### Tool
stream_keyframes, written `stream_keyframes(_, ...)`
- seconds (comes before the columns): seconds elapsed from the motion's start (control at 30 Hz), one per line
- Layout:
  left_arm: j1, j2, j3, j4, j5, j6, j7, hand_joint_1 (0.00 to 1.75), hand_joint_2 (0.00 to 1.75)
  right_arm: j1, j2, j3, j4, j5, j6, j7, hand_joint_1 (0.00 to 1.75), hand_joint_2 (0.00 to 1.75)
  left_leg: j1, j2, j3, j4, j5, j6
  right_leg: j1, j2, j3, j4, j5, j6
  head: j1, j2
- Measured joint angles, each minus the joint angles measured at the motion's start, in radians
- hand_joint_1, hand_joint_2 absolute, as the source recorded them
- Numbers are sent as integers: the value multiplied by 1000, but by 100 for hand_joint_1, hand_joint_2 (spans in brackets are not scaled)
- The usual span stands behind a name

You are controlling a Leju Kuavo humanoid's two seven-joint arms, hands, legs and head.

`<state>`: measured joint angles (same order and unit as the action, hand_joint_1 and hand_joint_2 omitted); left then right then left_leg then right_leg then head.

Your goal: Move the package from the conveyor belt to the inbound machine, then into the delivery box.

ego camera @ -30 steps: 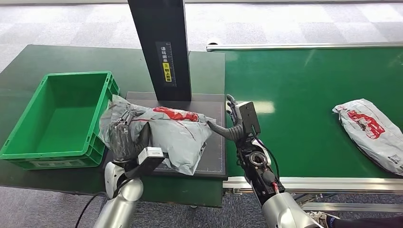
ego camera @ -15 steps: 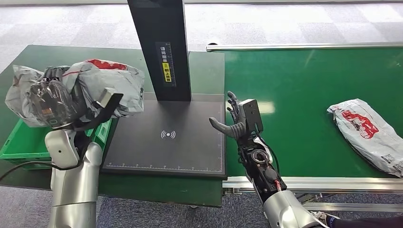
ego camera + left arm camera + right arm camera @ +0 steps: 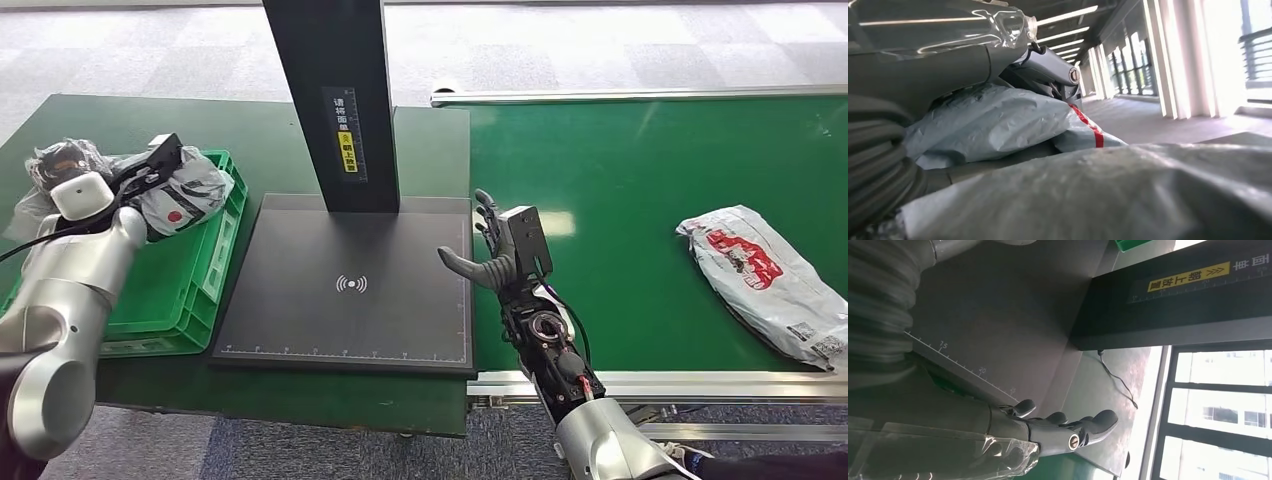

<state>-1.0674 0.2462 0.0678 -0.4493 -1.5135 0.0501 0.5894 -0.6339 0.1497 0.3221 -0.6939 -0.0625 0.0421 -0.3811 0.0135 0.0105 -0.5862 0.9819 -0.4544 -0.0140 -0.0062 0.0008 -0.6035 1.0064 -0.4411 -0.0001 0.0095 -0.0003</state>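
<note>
**Now over the green box: left hand grips the grey package**

Up at the far left, the left hand [image 3: 150,168] holds a crumpled grey package [image 3: 185,190] above the far half of the green delivery box [image 3: 200,290]. In the left wrist view the dark fingers [image 3: 1048,70] curl round the bag's wrinkled grey plastic [image 3: 993,120], and a red stripe shows on it; the clench is firm, with the bag bunched under the hand.

The right hand [image 3: 500,250] hovers at the seam between the black inbound machine platform [image 3: 345,290] and the green conveyor belt [image 3: 640,200]. Its fingers [image 3: 1083,427] are spread and nearly straight, the thumb stuck out toward the platform, and nothing lies in them or touches them.

A second grey package with red print [image 3: 765,280] lies flat on the belt, well apart from the right hand, near the belt's right end. The machine's black post [image 3: 335,100] stands upright behind the platform.
</note>
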Motion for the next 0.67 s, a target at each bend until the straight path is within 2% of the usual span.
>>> stream_keyframes(0.1,-42,13,29,59,37,-56,71,175,175,-1,0,1,-2,-3,5,7,0,175,0,0,0,0,0,0,0,0,0,0,0,0,0,0)
stream_keyframes(0.17,-54,22,53,83,53,-65,88,168,175,0,0,2,-8,-4,7,13,0,175,0,0,0,0,0,0,0,0,-1,0,0,0,0,0)
stream_keyframes(0.2,-56,26,65,91,57,-62,90,138,175,0,0,2,-12,-4,7,16,0,175,0,0,0,0,0,0,0,0,-1,0,0,0,0,0)
stream_keyframes(0.3,-58,34,95,110,72,-48,84,13,175,1,-2,6,-22,-3,8,26,0,175,0,-1,0,0,0,0,0,0,-1,0,0,0,0,0)
stream_keyframes(0.33,-58,35,104,116,76,-48,80,0,175,1,-2,8,-26,-2,9,29,0,175,0,-1,0,0,0,0,0,0,0,0,0,0,0,0)
stream_keyframes(0.67,-60,31,126,150,29,-97,52,0,175,6,-3,25,-57,11,16,57,0,175,0,-2,0,0,0,0,0,0,0,0,0,0,0,0)
